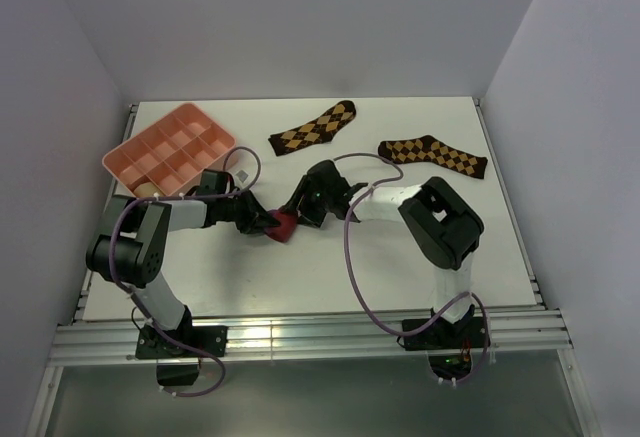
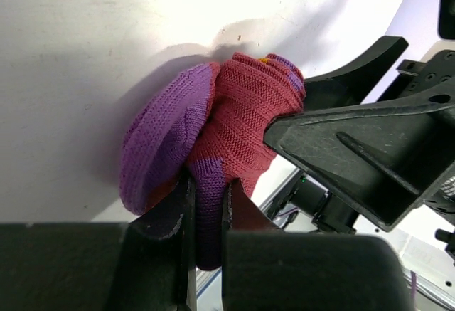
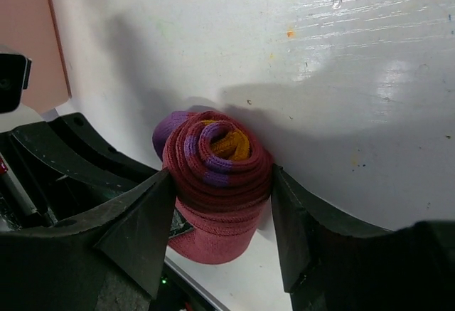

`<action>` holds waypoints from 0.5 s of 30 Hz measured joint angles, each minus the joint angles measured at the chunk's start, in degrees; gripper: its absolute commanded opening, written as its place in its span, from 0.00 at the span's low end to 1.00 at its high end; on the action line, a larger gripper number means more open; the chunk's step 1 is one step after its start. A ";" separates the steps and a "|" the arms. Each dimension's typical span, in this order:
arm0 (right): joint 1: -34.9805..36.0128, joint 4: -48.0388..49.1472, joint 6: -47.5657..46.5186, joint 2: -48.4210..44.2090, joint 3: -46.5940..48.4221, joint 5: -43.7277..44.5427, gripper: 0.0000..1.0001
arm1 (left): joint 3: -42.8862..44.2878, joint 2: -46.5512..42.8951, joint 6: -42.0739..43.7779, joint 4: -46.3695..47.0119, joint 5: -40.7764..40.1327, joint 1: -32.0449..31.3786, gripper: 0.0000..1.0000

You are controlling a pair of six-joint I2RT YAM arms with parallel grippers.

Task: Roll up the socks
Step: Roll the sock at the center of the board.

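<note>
Two YAM arms meet over the middle of a white table (image 1: pixel 420 257), both gripping a crimson sock (image 3: pixel 213 158) wound into a tight roll, its purple and orange bands spiralling at the end that faces the right wrist camera. The left gripper (image 2: pixel 205 197) is pressed nearly together, pinching a purple fold of the roll, whose purple toe bulges just past the fingers. The right gripper (image 3: pixel 217 211) stands wider, one finger against each side of the roll, clasping it. Beyond the grippers lie two brown argyle socks (image 1: pixel 313 128) (image 1: pixel 432 156), flat and apart. A pink compartment tray (image 1: pixel 112 160) sits beyond the left arm. The tabletop is glossy, flecked with small orange and dark marks; plain grey-white walls (image 1: pixel 300 17) enclose it, with a metal rail (image 1: pixel 300 337) along the near edge.
</note>
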 measured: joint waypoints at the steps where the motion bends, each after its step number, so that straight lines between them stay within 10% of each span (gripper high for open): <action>1: 0.02 0.15 0.17 0.20 0.07 0.00 0.58 | -0.15 0.11 -0.17 0.31 0.24 0.11 0.01; 7: 0.11 0.13 0.37 1.31 1.18 -0.07 0.27 | -1.01 0.39 -1.20 2.08 0.85 0.33 0.04; 15: 0.11 -4.07 -1.53 1.79 3.80 0.42 0.00 | -1.79 -0.42 -1.14 2.64 -0.59 0.33 0.37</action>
